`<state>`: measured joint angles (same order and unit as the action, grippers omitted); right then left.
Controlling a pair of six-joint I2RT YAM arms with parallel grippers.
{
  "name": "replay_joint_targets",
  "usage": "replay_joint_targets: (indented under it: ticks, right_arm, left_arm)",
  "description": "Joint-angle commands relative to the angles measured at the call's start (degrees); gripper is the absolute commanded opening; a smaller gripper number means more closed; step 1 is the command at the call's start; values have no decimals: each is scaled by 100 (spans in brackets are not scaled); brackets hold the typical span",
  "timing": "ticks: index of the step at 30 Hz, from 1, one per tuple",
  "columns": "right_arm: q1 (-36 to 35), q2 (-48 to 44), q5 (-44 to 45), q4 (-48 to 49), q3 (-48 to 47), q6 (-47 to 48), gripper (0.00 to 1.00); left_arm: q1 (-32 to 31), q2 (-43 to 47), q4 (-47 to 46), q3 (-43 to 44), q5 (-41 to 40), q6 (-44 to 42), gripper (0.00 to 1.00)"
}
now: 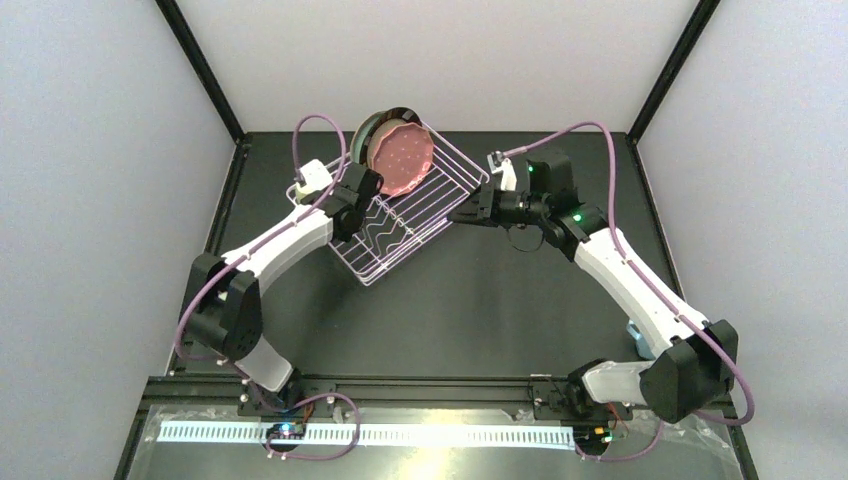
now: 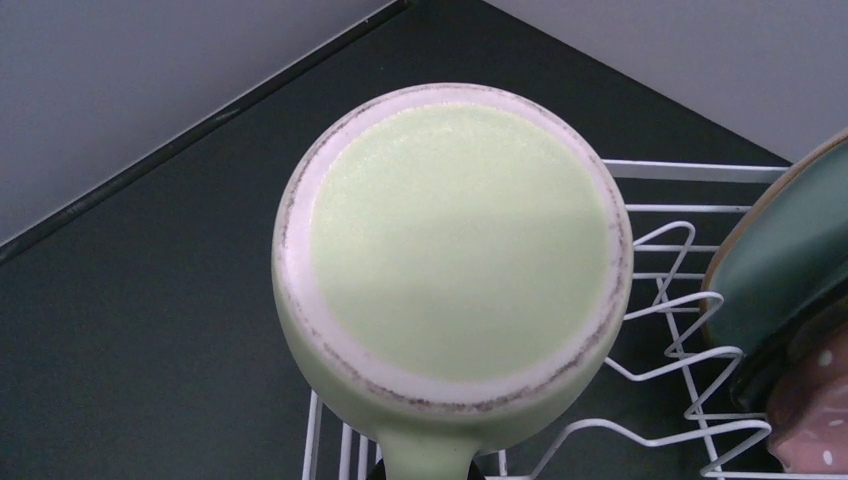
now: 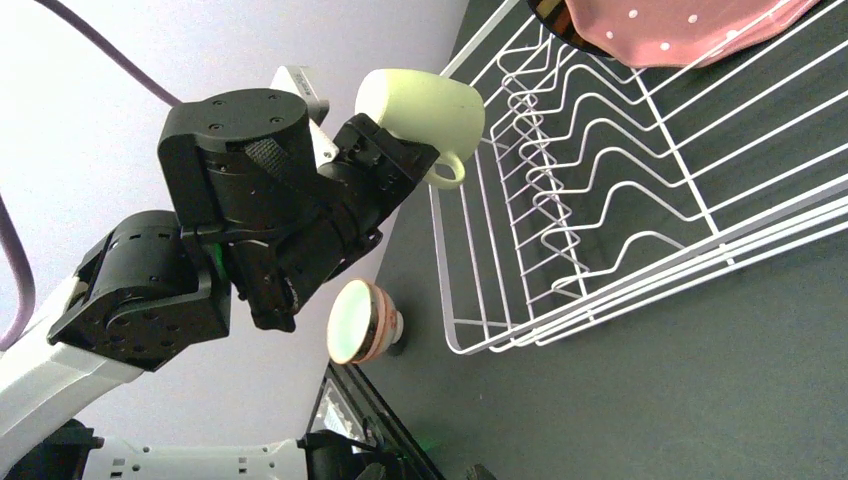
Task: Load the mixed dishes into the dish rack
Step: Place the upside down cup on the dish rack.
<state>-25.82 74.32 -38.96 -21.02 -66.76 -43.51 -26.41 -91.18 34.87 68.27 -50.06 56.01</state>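
So the left gripper point(image 3: 418, 160) is clamped on the handle of the pale green mug point(image 2: 455, 250), holding it up at the left edge of the dish rack point(image 1: 400, 225). The left wrist view is basically all mug bottom, so the fingers gripping it are hidden there. You only see the grip from the right wrist view. I can't tell whether the mug touches the wires. From overhead the mug is tucked under the left wrist and I can't really pick it out.

The pink speckled plate point(image 1: 403, 160) stands on edge at the far end of the rack. A dark plate point(image 1: 370, 135) is right behind it and mostly covered. Both are cut off by the frame in the two wrist views.

A small bowl point(image 3: 360, 320), mint inside and reddish outside, sits on the dark table point(image 1: 500, 320) well away from the rack's near-left side. The left arm hides it from above.

The right gripper point(image 1: 465, 213) is at the rack's right corner. Its fingers are too dark and small to make out, so whether they're open, closed or touching the wire, I can't tell.
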Motion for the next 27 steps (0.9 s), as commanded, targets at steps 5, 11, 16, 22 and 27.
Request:
replay_joint_targets:
  ticks: [5, 11, 16, 22, 27]
  right_arm:
    - [51, 177, -92, 1, -42, 131, 45]
    - [103, 255, -123, 14, -64, 159, 45]
    - [115, 335, -150, 10, -108, 176, 45]
    - [130, 406, -167, 10, -135, 200, 45]
    - [173, 438, -178, 10, -142, 202, 45]
  left_arm:
    - [280, -225, -443, 334, 122, 264, 1]
    - [387, -383, -533, 360, 326, 331, 1]
    - [466, -519, -560, 405, 469, 409, 1]
    - [548, -692, -481, 535, 654, 475, 1]
    - [566, -793, -380, 577, 712, 607, 1]
